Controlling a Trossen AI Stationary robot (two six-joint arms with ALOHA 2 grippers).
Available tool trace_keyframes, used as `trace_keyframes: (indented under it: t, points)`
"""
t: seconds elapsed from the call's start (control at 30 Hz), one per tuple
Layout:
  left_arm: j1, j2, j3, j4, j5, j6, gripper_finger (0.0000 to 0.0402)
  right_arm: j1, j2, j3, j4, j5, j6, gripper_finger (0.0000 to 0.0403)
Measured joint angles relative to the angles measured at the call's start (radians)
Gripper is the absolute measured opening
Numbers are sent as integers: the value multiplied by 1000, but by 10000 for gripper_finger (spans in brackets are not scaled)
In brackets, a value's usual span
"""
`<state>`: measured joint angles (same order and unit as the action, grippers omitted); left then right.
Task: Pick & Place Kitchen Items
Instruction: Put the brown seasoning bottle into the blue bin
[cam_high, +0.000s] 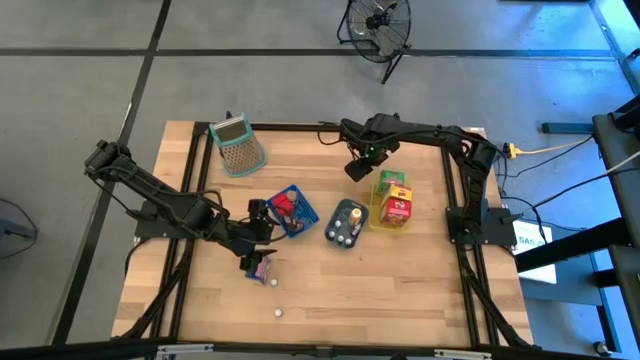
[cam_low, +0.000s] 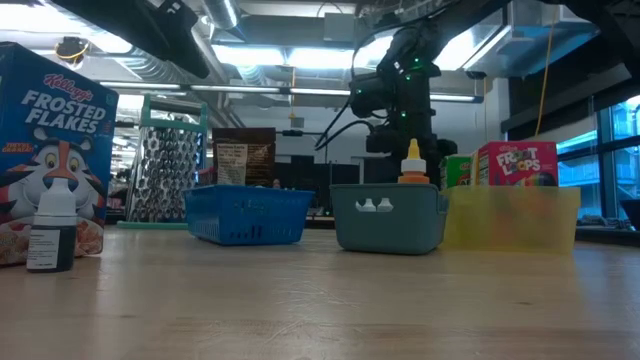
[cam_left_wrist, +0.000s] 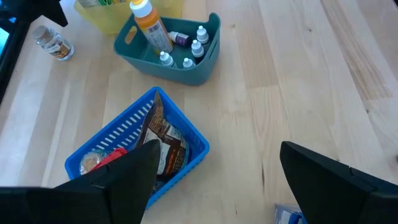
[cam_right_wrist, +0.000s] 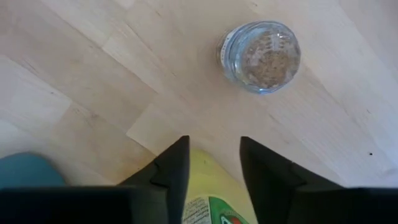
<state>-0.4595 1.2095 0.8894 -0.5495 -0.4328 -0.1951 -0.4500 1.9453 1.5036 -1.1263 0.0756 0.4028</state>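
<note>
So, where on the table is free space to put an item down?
Bare wood lies along the table's near right side, in front of the yellow tray. More lies between the grater and the right gripper. The middle is crowded: blue basket, teal tray and yellow tray sit close together.

I work in a lab or workshop hall, not a home kitchen: my wooden counter (cam_high: 400, 270) sits in a black metal frame (cam_high: 463, 215) on a grey concrete floor (cam_high: 80, 90), a floor fan (cam_high: 378, 22) stands behind it, and exposed ducts and strip lights (cam_low: 260, 55) run overhead.
</note>
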Motion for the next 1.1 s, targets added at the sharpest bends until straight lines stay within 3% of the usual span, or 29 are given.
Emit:
trace_keyframes:
  t: [0.23, 0.37, 0.57, 1.1]
  points:
    - [0, 0, 0, 0, 0, 0, 329, -3, 0, 0, 2, 84, -17, 230]
    - [0, 0, 0, 0, 0, 8, 329, -20, 0, 0, 35, 54, -30, 253]
    - [0, 0, 0, 0, 0, 18, 329, -73, 0, 0, 110, -25, -28, 255]
    - [0, 0, 0, -1, 0, 26, 329, -111, 5, 0, 166, -26, -18, 254]
